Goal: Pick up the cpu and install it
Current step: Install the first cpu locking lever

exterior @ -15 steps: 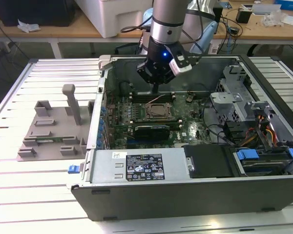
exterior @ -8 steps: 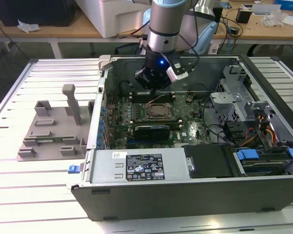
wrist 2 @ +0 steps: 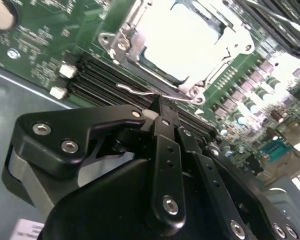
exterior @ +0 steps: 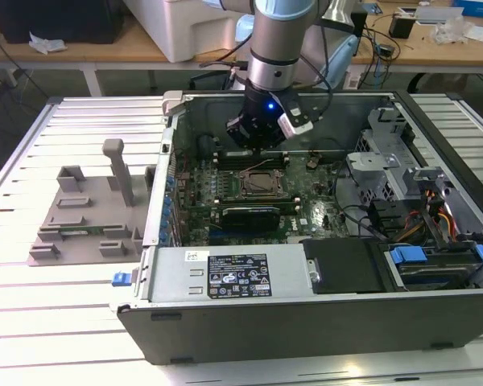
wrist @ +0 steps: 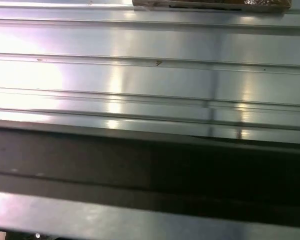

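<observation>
Slatted metal table point(exterior: 56, 305) carries the open computer case point(exterior: 346, 315); inside it, our fingers point(wrist 2: 165, 135) look drawn together with nothing seen between them, tips just short of the wire latch lever point(wrist 2: 140, 91) at the socket frame point(wrist 2: 121, 44); the cpu point(wrist 2: 182, 37) lies as a bright square within that frame, apparently seated; we judge the latch is the work in hand, so we would keep the tips on the wire alone, clear of the chip's top and the memory slots point(wrist 2: 97, 75) beside the frame, pressing slowly.

Open case point(exterior: 306, 322) on slatted table point(exterior: 48, 338); grey fixture point(exterior: 88, 217) beside.
</observation>
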You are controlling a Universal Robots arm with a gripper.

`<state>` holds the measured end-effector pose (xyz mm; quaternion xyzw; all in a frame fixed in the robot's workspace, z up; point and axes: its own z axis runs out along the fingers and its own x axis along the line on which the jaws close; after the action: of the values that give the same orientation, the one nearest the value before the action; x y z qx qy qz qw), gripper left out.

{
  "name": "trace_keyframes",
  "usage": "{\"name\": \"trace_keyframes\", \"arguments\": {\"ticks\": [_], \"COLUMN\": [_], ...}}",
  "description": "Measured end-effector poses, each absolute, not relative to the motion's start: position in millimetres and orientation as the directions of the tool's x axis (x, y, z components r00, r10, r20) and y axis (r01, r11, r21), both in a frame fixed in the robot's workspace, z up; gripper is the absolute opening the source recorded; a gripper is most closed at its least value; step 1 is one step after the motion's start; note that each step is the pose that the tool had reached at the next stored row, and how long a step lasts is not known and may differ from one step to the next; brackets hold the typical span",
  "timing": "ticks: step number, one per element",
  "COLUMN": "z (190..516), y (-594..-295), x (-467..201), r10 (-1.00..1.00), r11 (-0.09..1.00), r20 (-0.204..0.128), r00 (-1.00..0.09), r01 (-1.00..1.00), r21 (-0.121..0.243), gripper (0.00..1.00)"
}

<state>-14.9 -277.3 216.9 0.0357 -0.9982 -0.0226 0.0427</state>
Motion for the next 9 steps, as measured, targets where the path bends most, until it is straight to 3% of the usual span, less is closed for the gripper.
{"name": "trace_keyframes", "arguments": {"ticks": [9], "z": [202], "y": [-277], "x": [0], "r10": [-0.071], "r11": [0.997], "r20": [0.089], "r00": [-0.993], "r01": [-0.067], "r21": [0.048], "gripper": [0.11]}}
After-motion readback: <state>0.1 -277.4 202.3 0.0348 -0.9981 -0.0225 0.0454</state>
